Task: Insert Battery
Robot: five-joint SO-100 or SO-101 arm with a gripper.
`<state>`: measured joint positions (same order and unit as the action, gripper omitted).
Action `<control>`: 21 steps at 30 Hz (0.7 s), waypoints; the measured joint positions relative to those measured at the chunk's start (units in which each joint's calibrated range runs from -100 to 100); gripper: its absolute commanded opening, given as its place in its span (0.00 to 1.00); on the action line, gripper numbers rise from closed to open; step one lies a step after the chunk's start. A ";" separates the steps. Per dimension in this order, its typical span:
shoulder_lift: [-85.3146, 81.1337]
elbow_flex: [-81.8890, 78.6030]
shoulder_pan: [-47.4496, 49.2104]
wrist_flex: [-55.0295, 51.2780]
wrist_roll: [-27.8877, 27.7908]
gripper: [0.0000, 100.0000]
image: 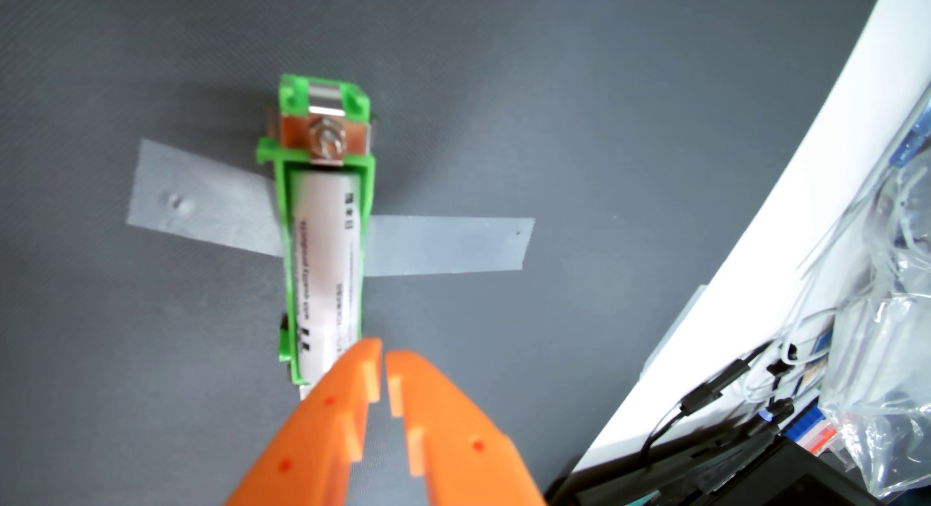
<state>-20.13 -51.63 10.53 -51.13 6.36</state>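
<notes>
One white battery (327, 264) lies lengthwise in one green holder (322, 133) in your wrist view, its far end against the metal contact and bolt (326, 144). Along its side you can read "with quality products"; the other print is too blurred to make out. One grey tape strip (443, 246) runs under the holder, sticking out on both sides across the dark mat (554, 108). Your orange gripper (383, 357) sits at the battery's near end, its two fingers nearly together with only a thin gap, gripping nothing.

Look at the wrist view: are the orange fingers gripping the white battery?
No. The fingers are nearly closed with nothing between them, while the battery lies in the green holder.
</notes>
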 measured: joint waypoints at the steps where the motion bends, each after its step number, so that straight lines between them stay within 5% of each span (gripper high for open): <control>1: 0.00 0.00 0.00 0.08 -0.10 0.02; 11: 4.49 0.00 -7.78 3.51 -0.20 0.02; 21: 7.32 1.99 -3.93 3.85 -0.20 0.02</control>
<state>-12.81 -49.64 6.60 -47.28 6.16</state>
